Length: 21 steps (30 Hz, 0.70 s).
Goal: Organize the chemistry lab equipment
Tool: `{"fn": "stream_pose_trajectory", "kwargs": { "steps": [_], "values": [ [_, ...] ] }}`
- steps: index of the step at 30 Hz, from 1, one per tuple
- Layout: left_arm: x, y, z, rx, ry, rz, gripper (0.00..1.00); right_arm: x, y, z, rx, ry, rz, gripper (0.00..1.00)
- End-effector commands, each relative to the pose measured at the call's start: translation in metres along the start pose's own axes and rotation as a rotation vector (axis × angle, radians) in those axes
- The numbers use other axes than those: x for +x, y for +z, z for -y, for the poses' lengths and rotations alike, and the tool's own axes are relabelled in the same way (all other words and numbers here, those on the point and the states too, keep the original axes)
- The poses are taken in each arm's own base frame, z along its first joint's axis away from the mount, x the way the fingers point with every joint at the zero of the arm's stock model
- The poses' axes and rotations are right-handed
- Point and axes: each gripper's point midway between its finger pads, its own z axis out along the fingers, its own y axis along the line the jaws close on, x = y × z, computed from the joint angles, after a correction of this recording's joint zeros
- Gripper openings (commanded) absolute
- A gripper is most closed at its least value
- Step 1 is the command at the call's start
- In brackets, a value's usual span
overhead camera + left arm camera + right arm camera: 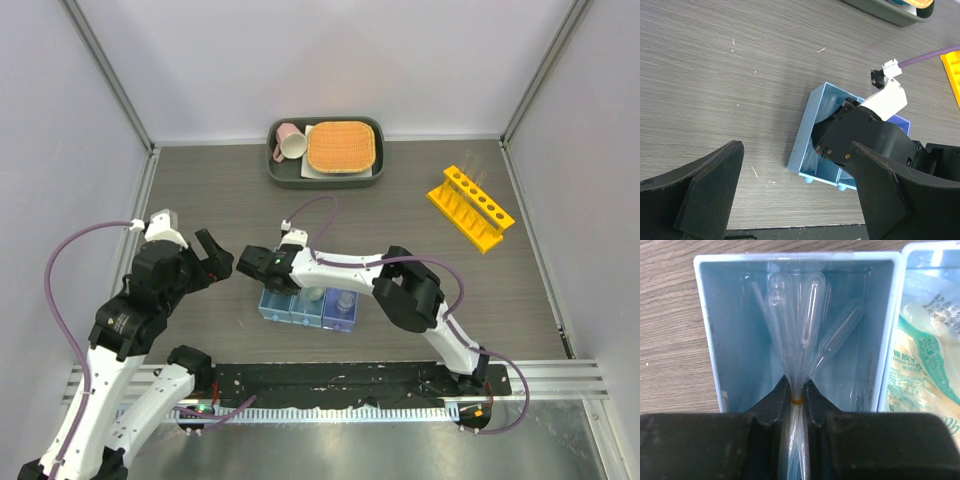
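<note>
A blue three-compartment tray (268, 312) sits at the middle of the table. My right gripper (797, 385) reaches into its left compartment (707, 330) and is shut on a bundle of clear pipettes (805, 325) bound by an orange band. The pipette bulbs fan out against the far wall. The adjoining compartment holds a packet with green print (925, 355). From above, clear items (345, 300) show in the other two compartments. My left gripper (215, 257) hovers open just left of the tray (807, 127), with nothing between its fingers (715, 185). A yellow holed tube rack (470, 207) stands at the right.
A dark tray (285, 180) at the back centre carries an orange woven mat (342, 146) and a pink mug (290, 140). Grey walls close in both sides. A black rail (330, 385) runs along the near edge.
</note>
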Motion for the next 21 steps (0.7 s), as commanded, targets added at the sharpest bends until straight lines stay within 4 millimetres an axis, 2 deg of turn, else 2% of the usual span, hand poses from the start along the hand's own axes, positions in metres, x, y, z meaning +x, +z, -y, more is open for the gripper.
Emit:
{"fn": "stream_pose_trajectory", "kwargs": {
  "steps": [1,9,15,21],
  "values": [
    [0.001,0.001,0.000,0.009,0.023,0.003,0.92,-0.014,-0.013,-0.004,-0.003,-0.010,0.039,0.27],
    [-0.003,0.000,0.001,0.011,0.029,0.008,0.93,-0.031,-0.036,-0.009,0.007,-0.024,0.085,0.52],
    [-0.005,-0.001,-0.002,-0.008,0.045,0.013,0.93,-0.042,-0.059,-0.016,-0.002,-0.038,0.121,0.52],
    [-0.004,0.001,-0.007,-0.038,0.061,0.004,0.93,-0.061,-0.099,-0.020,-0.039,-0.039,0.174,0.52]
  ]
}}
